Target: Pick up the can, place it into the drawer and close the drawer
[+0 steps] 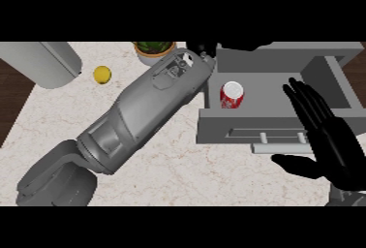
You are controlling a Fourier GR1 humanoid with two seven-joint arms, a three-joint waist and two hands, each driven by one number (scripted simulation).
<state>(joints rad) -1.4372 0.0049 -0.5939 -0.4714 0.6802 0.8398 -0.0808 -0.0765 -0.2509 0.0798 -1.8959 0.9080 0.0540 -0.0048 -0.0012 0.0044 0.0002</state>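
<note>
Can (232, 94) lying inside drawer (336, 72); right hand (325, 131) flat-fingered, needing square pressing on handle (279, 138); left hand (202, 47) fingers indiscernible.

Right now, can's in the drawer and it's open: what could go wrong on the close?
1. The left hand sits at the drawer's back left corner; pushing the drawer in could jam against that arm.
2. The right hand, fingers straight, overlaps the drawer's right side, not squarely on the handle; an off-centre push may skew it.
3. The can could tip during a fast close.
</note>
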